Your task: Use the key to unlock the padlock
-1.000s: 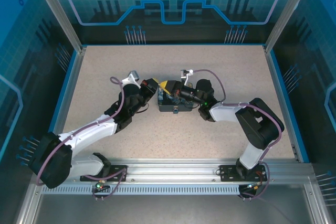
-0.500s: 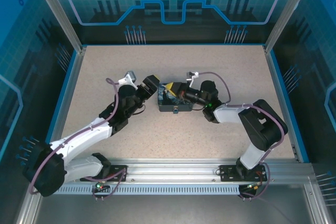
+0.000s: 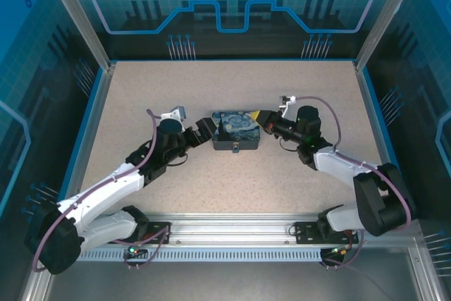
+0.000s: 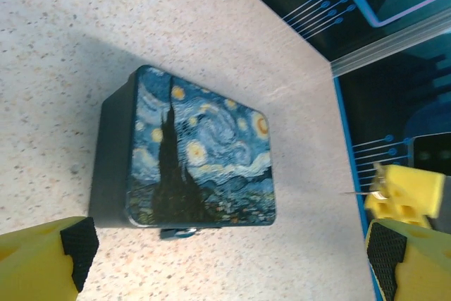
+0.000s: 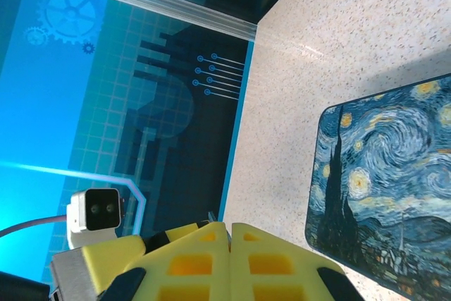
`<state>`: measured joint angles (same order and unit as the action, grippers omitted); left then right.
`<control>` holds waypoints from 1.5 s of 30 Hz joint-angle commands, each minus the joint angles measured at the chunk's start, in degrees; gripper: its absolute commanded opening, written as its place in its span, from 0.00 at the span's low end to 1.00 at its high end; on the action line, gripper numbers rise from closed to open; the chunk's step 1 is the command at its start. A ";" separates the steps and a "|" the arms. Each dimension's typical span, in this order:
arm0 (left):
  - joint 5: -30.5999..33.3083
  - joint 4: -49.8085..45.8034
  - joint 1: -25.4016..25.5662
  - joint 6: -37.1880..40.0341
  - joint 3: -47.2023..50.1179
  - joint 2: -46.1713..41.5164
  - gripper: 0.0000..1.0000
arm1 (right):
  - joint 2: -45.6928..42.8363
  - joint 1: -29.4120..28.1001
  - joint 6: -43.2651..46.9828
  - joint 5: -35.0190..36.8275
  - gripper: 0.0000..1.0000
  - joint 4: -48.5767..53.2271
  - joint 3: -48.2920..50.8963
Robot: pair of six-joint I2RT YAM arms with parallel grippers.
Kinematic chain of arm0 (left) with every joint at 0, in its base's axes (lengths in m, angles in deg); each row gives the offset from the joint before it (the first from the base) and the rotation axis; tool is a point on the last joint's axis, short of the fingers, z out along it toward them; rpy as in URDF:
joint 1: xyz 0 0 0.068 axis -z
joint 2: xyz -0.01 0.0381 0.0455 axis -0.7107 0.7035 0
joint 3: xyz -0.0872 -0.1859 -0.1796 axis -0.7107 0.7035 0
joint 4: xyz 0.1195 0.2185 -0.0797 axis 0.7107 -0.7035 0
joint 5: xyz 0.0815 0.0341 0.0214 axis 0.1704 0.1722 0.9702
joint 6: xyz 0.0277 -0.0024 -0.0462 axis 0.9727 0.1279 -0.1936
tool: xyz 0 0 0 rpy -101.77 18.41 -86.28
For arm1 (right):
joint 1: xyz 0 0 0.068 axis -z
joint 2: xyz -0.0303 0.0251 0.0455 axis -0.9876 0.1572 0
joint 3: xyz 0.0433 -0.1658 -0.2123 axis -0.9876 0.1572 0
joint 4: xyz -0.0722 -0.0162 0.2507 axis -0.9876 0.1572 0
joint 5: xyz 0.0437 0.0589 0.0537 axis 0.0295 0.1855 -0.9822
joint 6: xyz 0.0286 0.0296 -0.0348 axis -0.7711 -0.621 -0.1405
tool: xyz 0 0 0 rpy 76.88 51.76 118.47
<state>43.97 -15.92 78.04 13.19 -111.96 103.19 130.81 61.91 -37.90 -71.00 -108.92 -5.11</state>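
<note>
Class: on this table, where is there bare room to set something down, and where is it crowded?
Free: the far strip of table behind the painted box, and the near strip before the aluminium rail. Crowded: both sides of the box, left gripper open, right gripper shut on the key.

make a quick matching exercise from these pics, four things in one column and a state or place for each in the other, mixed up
Column one:
1. box
2. left gripper
3. right gripper
4. key

Column two:
A. fingers pressed together
B. lid down, resting on the table
C. thin sliver poking out of a closed yellow grip
D. fingers spread wide apart

Pairs: 1-B, 2-D, 3-A, 4-C
</note>
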 commanded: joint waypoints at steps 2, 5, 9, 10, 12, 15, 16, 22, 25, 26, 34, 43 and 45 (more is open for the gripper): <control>1.49 -2.21 0.20 2.03 -2.00 2.42 0.99 | -2.87 1.94 4.86 -2.47 0.00 8.24 0.47; 3.20 -2.06 0.21 2.84 -5.38 4.63 0.99 | -2.93 3.34 4.89 -4.51 0.00 9.95 -0.20; 5.15 -3.09 0.78 2.62 -11.38 8.40 0.99 | -2.77 4.01 6.96 -5.26 0.00 14.27 -1.82; 5.57 -2.59 1.06 2.00 -12.15 9.26 0.99 | -2.67 4.13 7.77 -5.70 0.00 15.69 -2.34; 5.87 -2.71 1.81 1.05 -14.33 11.50 0.99 | -2.52 4.51 8.78 -6.01 0.00 17.26 -2.61; 6.88 -6.11 4.23 1.63 -19.23 15.21 0.99 | -2.04 5.38 8.45 -6.95 0.00 17.43 -2.64; 6.67 -7.23 5.01 1.99 -20.82 16.21 0.99 | -2.19 5.64 8.23 -6.93 0.00 17.44 -2.61; 5.00 -4.37 7.22 3.09 -18.75 17.17 0.99 | -3.60 5.64 8.04 -6.68 0.00 18.42 -3.64; 3.19 -0.75 7.88 3.82 -13.46 15.80 0.99 | -5.05 5.68 8.78 -5.69 0.00 20.23 -4.01; 1.92 1.04 7.95 4.49 -11.44 15.19 0.99 | -5.50 5.68 8.91 -5.42 0.00 20.45 -4.03; -2.41 8.73 11.15 10.03 1.62 13.48 0.99 | -6.29 5.60 8.90 -3.32 0.00 20.37 -3.65; -2.63 16.47 13.65 18.94 2.11 24.34 0.96 | 0.07 3.93 6.93 -1.33 0.00 15.23 -3.62; -2.65 20.68 13.65 19.31 2.77 27.45 0.96 | 1.75 3.36 6.72 -0.88 0.00 14.78 -4.29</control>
<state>42.44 -1.37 91.44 28.66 -109.03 127.36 130.59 66.32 -30.51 -72.99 -91.59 -7.23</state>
